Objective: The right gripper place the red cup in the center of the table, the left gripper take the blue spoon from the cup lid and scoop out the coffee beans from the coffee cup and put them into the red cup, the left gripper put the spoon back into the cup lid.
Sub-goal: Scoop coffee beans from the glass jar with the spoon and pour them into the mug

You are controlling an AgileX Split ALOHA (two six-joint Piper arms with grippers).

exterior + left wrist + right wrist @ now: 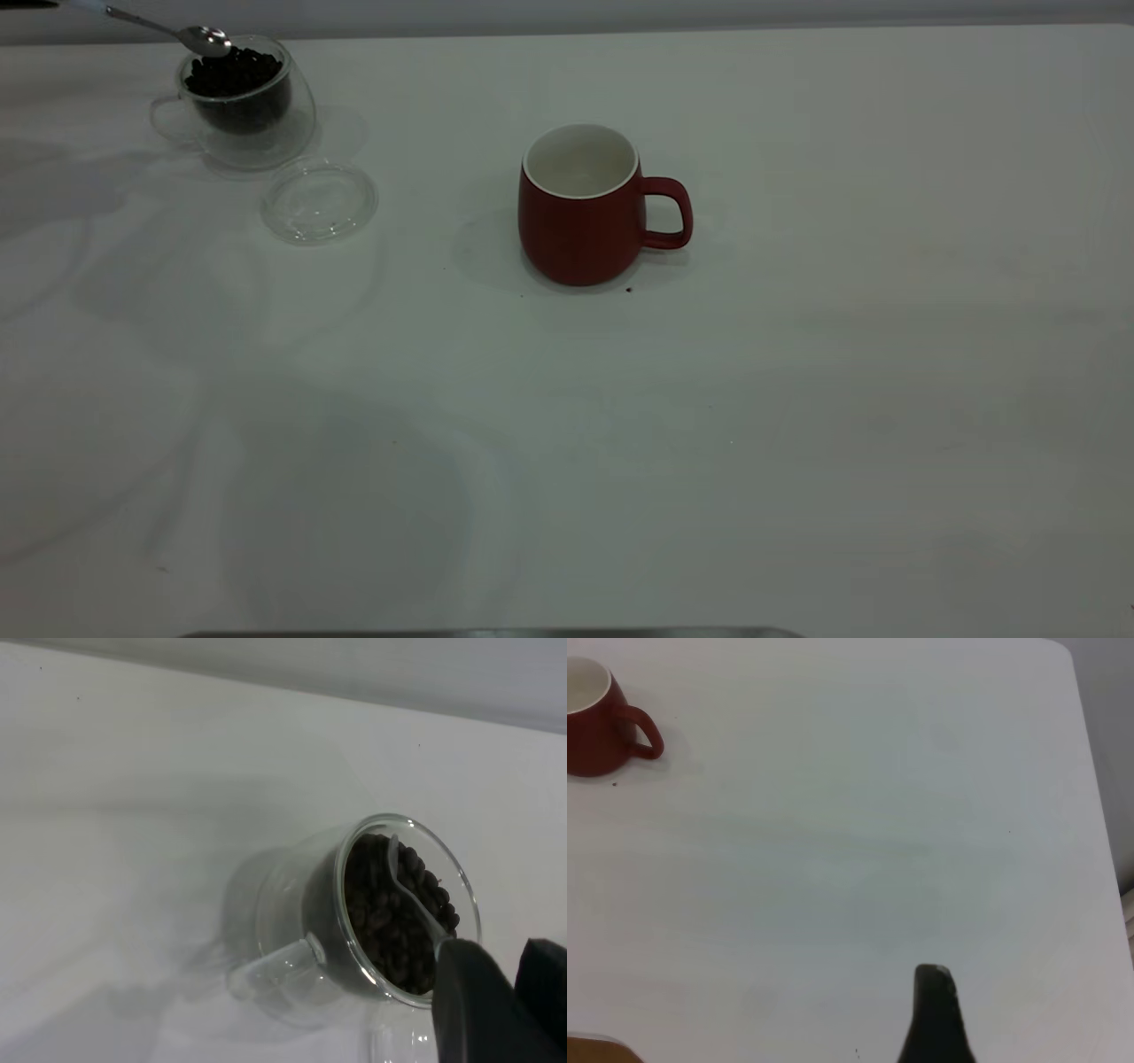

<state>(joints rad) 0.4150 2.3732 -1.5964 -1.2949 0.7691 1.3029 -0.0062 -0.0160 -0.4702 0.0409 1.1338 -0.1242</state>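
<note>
Dipping blue spoon into coffee beans

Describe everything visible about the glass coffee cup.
The coffee cup is clear, rounded, double-walled glass with a clear loop handle, standing upright at the table's far left corner. Dark coffee beans fill it nearly to the rim. The blue spoon's metal bowl hovers just above the beans, held by the left gripper. The cup lid lies just beside it.

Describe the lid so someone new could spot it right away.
On the white table, look to the far left corner, where a glass cup of beans stands. The lid lies flat beside it, toward the red cup: a clear, empty, rimmed disc.
</note>
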